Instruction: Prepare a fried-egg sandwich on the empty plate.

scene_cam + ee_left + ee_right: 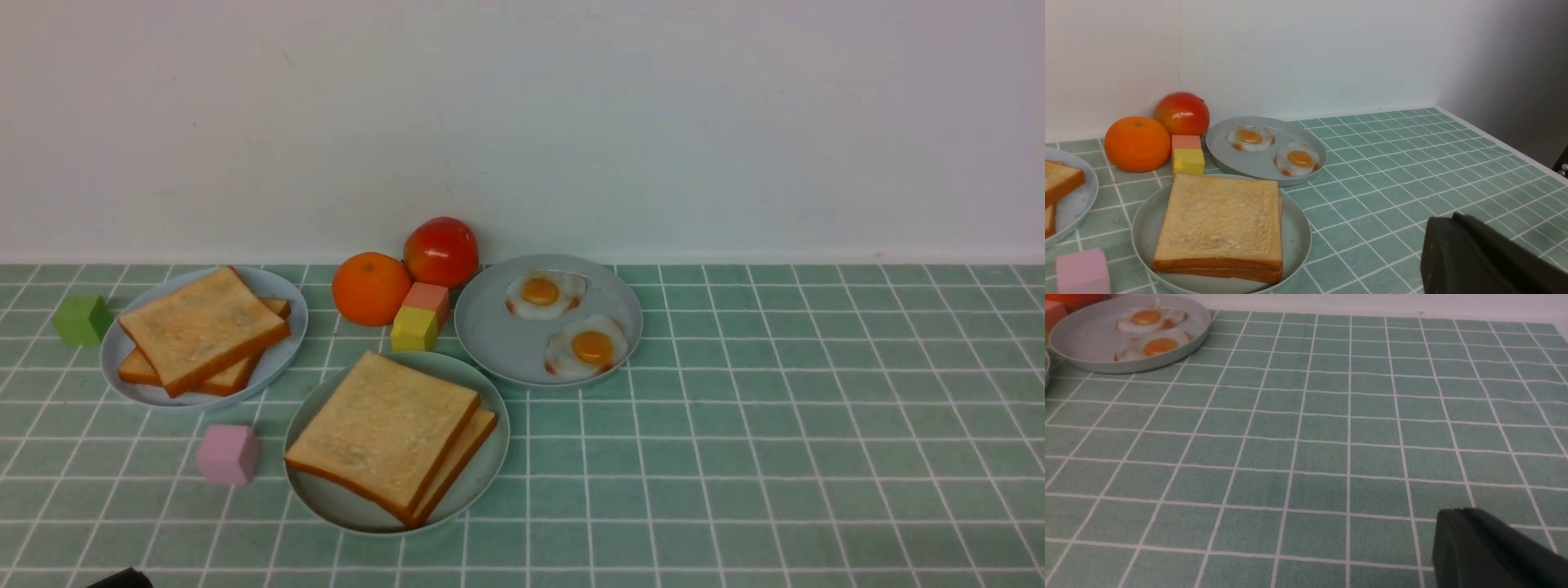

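Observation:
The pale mint-green plate (326,498) sits front and centre and carries two toast slices stacked, the top slice (384,429) a little askew over the lower one (472,441). Whatever lies between them is hidden. In the left wrist view the same plate (1296,241) and stack (1220,216) are close by. Two fried eggs (545,292) (588,347) lie on a greyish plate (506,347) behind it to the right. My left gripper (1443,222) hovers shut and holding nothing to the near left of the stack. My right gripper (1453,514) is shut over bare tiles, far from the eggs (1155,345).
A greyish-blue plate (282,355) at the left holds two more toast slices (200,327). An orange (370,287), a red fruit (441,251), a salmon block (426,298) and a yellow block (414,328) cluster behind the plates. Green cube (82,318) far left, pink cube (229,454) front left.

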Controlling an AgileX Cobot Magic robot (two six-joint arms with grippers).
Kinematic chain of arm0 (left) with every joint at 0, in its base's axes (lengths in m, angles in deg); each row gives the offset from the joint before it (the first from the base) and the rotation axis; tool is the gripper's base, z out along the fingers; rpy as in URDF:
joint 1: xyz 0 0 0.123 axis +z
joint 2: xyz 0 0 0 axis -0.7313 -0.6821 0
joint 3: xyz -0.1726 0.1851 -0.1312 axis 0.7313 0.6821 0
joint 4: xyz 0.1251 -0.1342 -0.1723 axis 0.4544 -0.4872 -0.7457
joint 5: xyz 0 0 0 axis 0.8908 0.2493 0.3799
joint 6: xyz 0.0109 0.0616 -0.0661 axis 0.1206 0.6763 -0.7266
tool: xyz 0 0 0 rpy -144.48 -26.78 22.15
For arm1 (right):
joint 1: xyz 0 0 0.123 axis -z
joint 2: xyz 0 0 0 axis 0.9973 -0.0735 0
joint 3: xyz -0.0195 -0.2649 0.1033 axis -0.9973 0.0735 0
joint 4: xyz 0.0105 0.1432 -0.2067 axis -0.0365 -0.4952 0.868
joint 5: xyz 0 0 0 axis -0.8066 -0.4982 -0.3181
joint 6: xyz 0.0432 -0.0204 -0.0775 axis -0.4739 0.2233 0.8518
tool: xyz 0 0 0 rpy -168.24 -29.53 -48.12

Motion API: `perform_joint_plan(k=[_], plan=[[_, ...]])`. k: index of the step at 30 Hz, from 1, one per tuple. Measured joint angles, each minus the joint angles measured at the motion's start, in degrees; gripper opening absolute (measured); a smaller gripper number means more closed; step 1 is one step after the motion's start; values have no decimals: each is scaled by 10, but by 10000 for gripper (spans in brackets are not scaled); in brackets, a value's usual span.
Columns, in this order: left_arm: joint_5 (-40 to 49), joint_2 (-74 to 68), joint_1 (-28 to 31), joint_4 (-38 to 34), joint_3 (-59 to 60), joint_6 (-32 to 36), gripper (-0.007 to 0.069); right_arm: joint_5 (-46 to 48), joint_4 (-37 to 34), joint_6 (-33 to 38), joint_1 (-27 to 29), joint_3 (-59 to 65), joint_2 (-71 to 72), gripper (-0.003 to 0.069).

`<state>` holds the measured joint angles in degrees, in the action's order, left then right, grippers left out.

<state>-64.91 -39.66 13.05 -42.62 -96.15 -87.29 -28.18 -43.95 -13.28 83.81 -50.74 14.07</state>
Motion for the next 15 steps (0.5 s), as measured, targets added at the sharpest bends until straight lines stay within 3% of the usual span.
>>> perform_joint_plan(k=[8,12,15], plan=[[-15,0,10,15,4,-4,6,0,0,0,0,0,0,-8],[-60,4,93,34,15,-26,-13,0,-1,0,0,0,0,-6],[-68,35,208,52,47,-36,-13,0,-1,0,0,0,0,0]])
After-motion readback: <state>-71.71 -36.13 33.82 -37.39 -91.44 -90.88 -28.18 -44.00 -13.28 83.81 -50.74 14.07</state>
